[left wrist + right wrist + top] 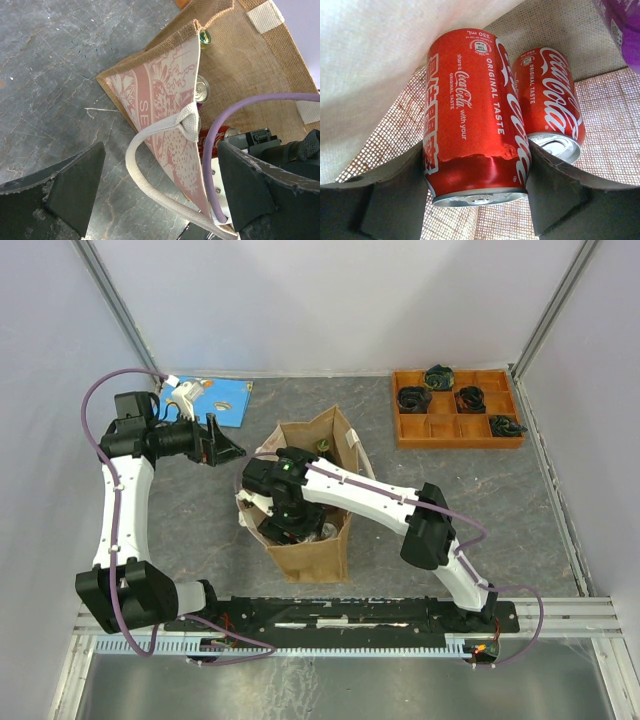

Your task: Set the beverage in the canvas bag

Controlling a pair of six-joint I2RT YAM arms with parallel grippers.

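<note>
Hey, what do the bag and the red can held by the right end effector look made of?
The canvas bag: coarse matte woven fabric, jute-like, open weave showing; cream handle looks like cotton webbing. Coca-Cola can: thin metal, likely aluminium, glossy red print, bare silver rim, creased wall.

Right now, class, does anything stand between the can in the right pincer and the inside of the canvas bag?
Nothing visible does: the can held by the right pincer is already inside the canvas bag, bare weave beyond it. A second can lies close beside it.
</note>
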